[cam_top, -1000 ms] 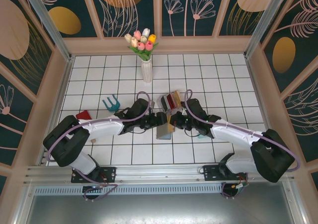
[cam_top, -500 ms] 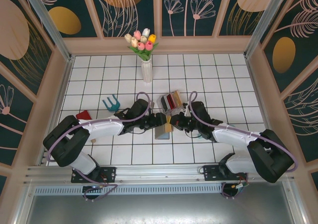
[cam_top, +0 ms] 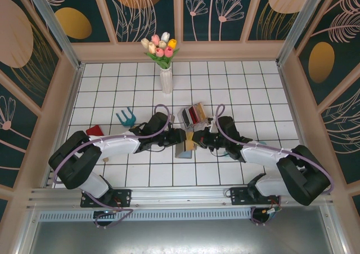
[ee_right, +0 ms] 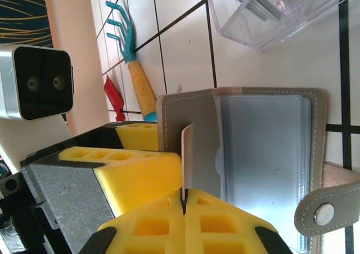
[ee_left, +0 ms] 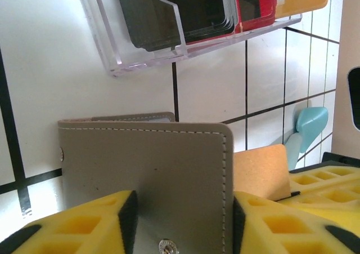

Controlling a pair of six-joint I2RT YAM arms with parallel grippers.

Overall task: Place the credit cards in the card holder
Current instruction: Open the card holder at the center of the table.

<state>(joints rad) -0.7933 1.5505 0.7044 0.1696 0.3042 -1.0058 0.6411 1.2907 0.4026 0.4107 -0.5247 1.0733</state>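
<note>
From overhead, the left gripper (cam_top: 179, 136) and right gripper (cam_top: 197, 137) are meeting over the flat grey card holder (cam_top: 182, 150). It is lying on the white tiled table (cam_top: 253, 85) just in front of the clear plastic rack (cam_top: 192, 114). Against a second ago, the right arm is sitting slightly nearer the near edge, while the card holder is staying put. At the left wrist, the matte, stitched grey flap (ee_left: 146, 169) is standing between the ribbed yellow fingers (ee_left: 73, 228); whether they are clamping it cannot be told, and its lower edge is running out of frame. At the right wrist, the right gripper is pinching a thin tan card (ee_right: 186, 155) edge-on beside the holder's bluish translucent slots, and the snap tab (ee_right: 322, 214) is lying unfastened.
</note>
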